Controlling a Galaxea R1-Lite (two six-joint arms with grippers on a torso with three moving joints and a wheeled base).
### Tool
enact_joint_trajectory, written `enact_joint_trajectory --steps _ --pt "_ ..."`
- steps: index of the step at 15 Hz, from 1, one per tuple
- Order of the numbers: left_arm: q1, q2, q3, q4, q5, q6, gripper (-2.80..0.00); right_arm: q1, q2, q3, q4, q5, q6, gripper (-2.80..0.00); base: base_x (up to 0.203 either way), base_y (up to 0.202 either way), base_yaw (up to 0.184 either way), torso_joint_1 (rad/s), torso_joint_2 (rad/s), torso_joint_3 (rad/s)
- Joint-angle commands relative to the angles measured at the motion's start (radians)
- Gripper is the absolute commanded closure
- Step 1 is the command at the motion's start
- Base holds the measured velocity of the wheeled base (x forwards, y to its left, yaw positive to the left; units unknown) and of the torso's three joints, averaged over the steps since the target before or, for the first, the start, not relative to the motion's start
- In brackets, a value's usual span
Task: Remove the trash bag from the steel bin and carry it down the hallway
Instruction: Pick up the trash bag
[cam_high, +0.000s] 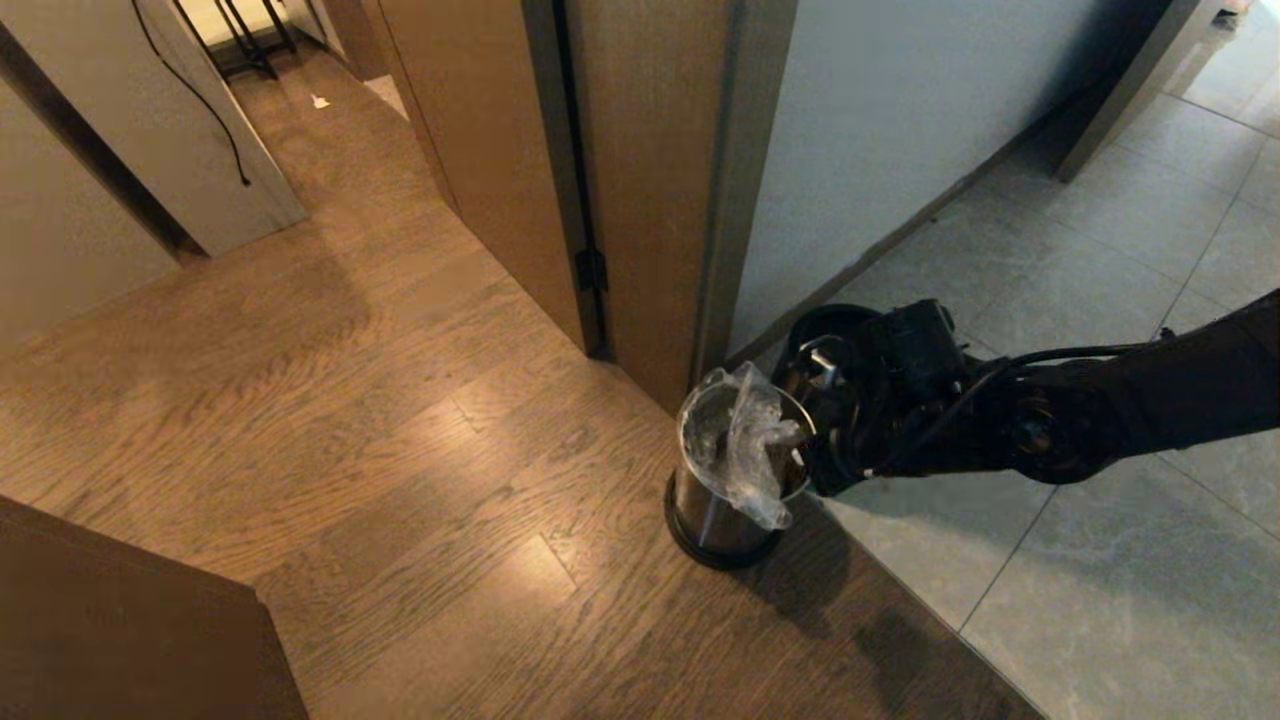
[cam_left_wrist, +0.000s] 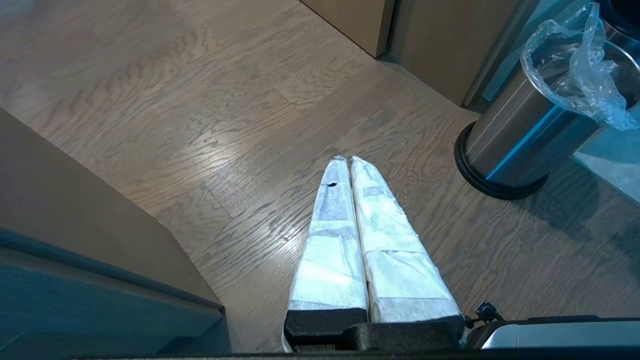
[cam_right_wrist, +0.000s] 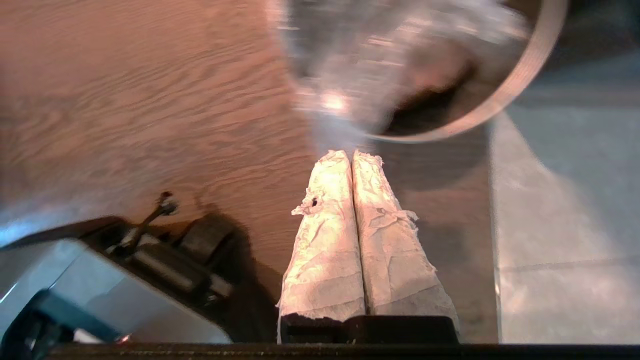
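The steel bin (cam_high: 705, 510) stands on the wood floor by a door post, at the edge of the grey tiles. The trash bag (cam_high: 745, 440), clear and crinkly, lines it, bunched above the rim and draped over the near side. My right gripper (cam_high: 795, 437) reaches in from the right at rim height. In the right wrist view its wrapped fingers are pressed together at the right gripper's tip (cam_right_wrist: 350, 154), with a blurred strand of the trash bag (cam_right_wrist: 380, 65) running to them over the steel bin's rim (cam_right_wrist: 530, 90). My left gripper (cam_left_wrist: 347, 160) hangs shut and empty over the floor, left of the steel bin (cam_left_wrist: 520, 145) and trash bag (cam_left_wrist: 580, 70).
A wooden door panel (cam_high: 640, 180) and a grey wall (cam_high: 900, 130) stand just behind the bin. Grey tiles (cam_high: 1100, 560) spread to the right, and the wood floor (cam_high: 350, 420) runs left and back. A wooden cabinet corner (cam_high: 130, 640) juts in at the near left.
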Motion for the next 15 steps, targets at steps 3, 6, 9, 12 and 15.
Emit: enact_joint_trajectory --steps 3,6,9,12,15 --pt "0.000 0.000 0.000 0.000 0.000 0.000 0.00 0.093 0.009 0.025 -0.001 -0.001 0.001 0.00 0.000 0.000 0.000 0.000 0.00 0.000" --pt "0.000 0.000 0.000 0.000 0.000 0.000 0.00 0.097 0.025 0.029 -0.008 -0.002 -0.016 -1.00 0.000 0.000 0.000 0.000 0.00 0.000" --pt "0.000 0.000 0.000 0.000 0.000 0.000 0.00 0.097 0.072 0.009 -0.027 -0.031 -0.059 -2.80 0.000 0.000 0.000 0.000 0.00 0.000" --pt "0.000 0.000 0.000 0.000 0.000 0.000 0.00 0.109 0.123 -0.001 -0.047 -0.035 -0.061 -2.80 0.000 0.000 0.000 0.000 0.00 0.000" --pt "0.000 0.000 0.000 0.000 0.000 0.000 0.00 0.121 0.197 -0.043 -0.098 -0.048 -0.063 -2.80 0.000 0.000 0.000 0.000 0.00 0.000"
